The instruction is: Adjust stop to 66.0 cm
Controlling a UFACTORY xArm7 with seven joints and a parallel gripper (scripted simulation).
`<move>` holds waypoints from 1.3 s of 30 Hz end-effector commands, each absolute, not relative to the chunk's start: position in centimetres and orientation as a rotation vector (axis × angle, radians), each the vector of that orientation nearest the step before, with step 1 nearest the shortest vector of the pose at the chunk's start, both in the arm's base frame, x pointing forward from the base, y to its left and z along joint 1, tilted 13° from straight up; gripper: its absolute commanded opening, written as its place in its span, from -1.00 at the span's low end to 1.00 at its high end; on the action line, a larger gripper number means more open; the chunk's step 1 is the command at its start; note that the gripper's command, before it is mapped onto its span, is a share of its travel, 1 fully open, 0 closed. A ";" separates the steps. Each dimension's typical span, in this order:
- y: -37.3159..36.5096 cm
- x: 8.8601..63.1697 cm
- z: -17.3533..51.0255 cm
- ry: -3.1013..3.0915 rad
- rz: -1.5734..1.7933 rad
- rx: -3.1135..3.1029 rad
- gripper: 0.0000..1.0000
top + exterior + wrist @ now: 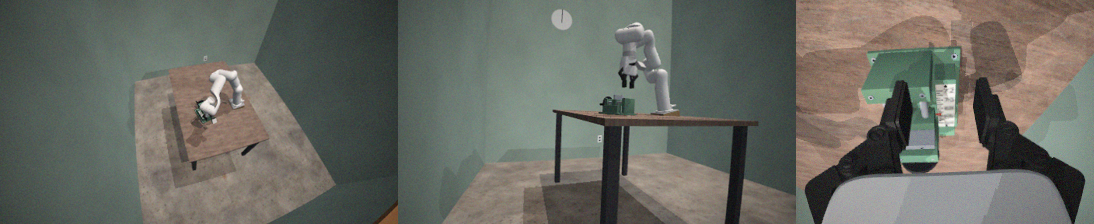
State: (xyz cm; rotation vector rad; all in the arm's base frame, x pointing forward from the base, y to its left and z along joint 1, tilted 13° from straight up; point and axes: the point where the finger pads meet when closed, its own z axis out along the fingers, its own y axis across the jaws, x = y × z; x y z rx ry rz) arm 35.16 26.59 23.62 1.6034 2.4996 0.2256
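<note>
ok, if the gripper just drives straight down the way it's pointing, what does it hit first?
Most likely the green stop fixture on the wooden table. The open black gripper hangs well above it with nothing between; the grey block looks nearest, though depth is unclear.

The top view looks down from high and far; the exterior view sits low, level with the table (670,121); the wrist view peers straight down past the gripper (939,112) — all share the green fixture (905,76) beneath it.
</note>
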 end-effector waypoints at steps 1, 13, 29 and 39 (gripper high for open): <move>26.7 35.2 23.8 2.498 0.230 1.602 0.13; 26.6 35.2 23.8 2.498 0.230 1.602 0.13; 17.8 38.1 24.1 2.498 0.230 1.602 0.13; 8.5 41.2 24.4 2.498 0.230 1.602 0.13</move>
